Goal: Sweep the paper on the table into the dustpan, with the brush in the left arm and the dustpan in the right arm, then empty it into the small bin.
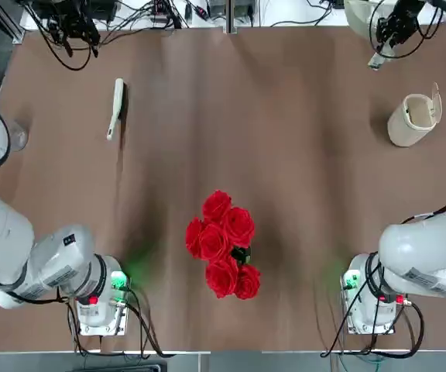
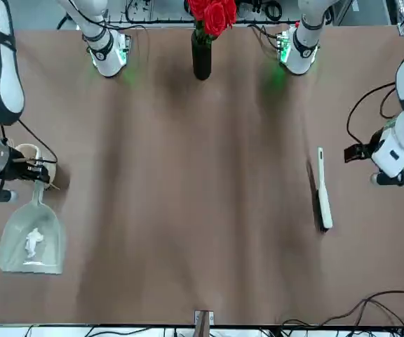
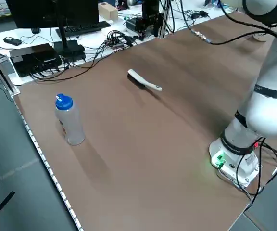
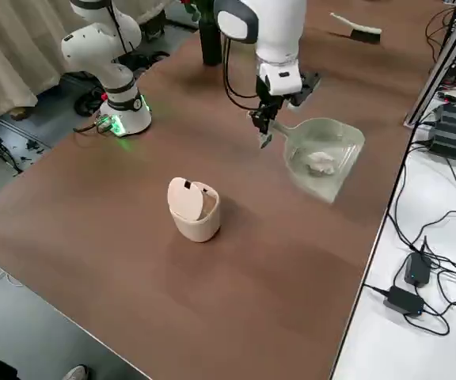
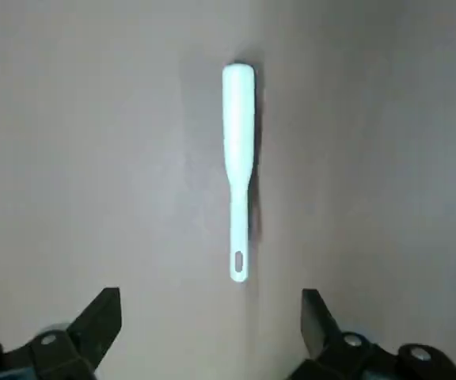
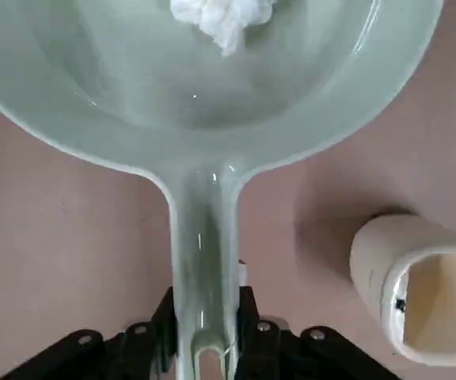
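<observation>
— One paper ball [image 6: 222,17], is it in the pan?

— Yes. The crumpled white wad lies inside the dustpan [image 4: 323,158], which the right gripper [image 6: 204,336] holds by its stubby handle, fingers clamped on either side of it. The right arm [image 4: 266,32] reaches to the far right part of the table [image 1: 285,155], its wrist bent down, the pan held out ahead of the claw and raised above the tabletop.

— And the small bin [image 4: 194,207]?

— On the table near that claw, beside the pan's handle and apart from it. It is a beige cylinder standing upright, its thin flap lid swung open.

— The other arm?

— The left gripper [image 5: 212,332] hangs over the brush [image 5: 237,170] with its fingers spread wide, holding nothing. The brush lies flat on the table ahead of the claw, hanging-hole end nearest, not touched.

— Anything else about?

— A clear plastic bottle [image 3: 69,120] with a blue cap stands at the table's left edge, well apart from the brush. A dark vase of red roses [image 1: 224,244] stands between the two arm bases. Cables trail along the far edge.

— Surfaces?

— The table is brown and matte. The dustpan is pale, smooth, slightly glossy plastic with a flared pan; the brush has a slim whitish handle and a strip of dark bristles.
</observation>
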